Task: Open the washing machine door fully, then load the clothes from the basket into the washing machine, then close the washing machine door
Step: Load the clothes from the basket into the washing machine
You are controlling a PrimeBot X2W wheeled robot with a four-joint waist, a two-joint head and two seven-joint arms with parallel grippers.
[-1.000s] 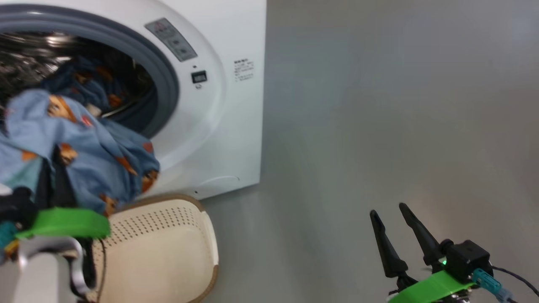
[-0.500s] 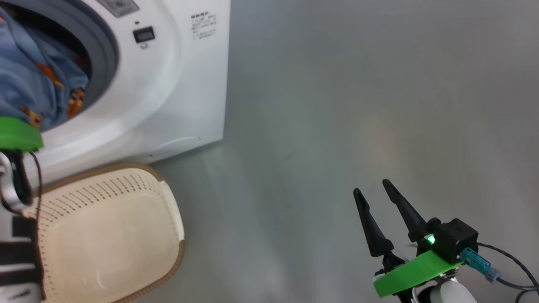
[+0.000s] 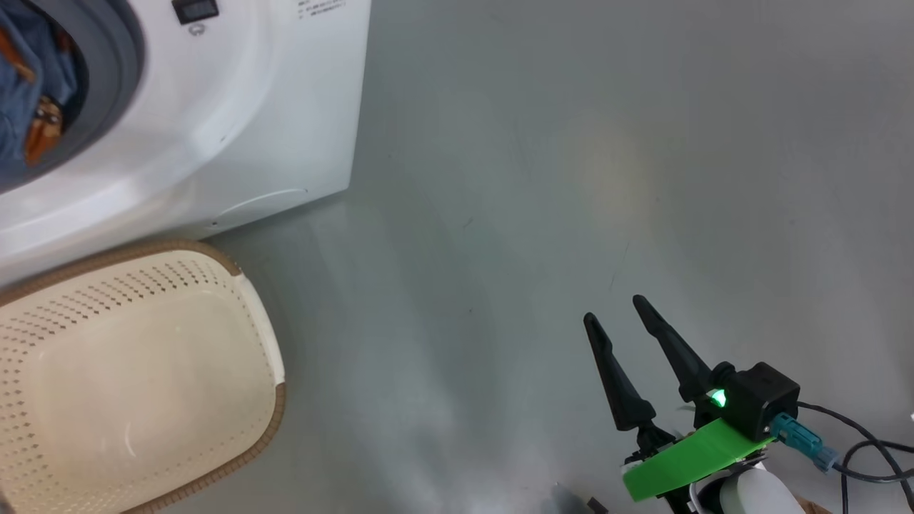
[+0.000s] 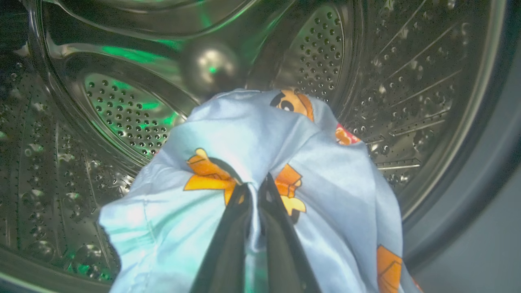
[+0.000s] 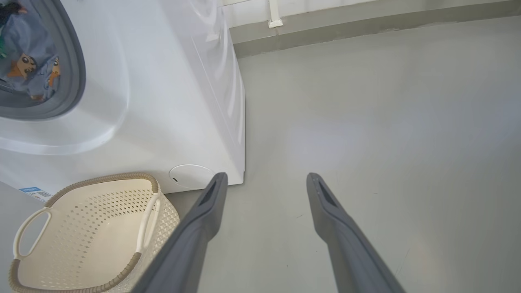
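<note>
In the left wrist view my left gripper (image 4: 255,188) is shut on the clothes (image 4: 228,134), blue fabric with orange cartoon animals, held inside the perforated steel drum (image 4: 122,114). The white washing machine (image 3: 235,114) stands at the head view's upper left, with clothes (image 3: 32,107) showing in its mouth; the right wrist view shows the clothes (image 5: 28,67) there too. The cream basket (image 3: 143,371) sits on the floor in front of the machine and is empty, as its view from the right wrist (image 5: 85,232) confirms. My right gripper (image 3: 618,310) hangs open over bare floor at lower right. The washing machine door is out of view.
Grey floor (image 3: 535,178) spreads to the right of the machine. A low wall skirting (image 5: 366,24) runs behind it. Cables (image 3: 857,450) trail from my right wrist at the lower right corner.
The head camera has swung right and down, so the machine and basket slid left and up in the picture. The clothes and my left arm have gone from in front of the opening into the drum.
</note>
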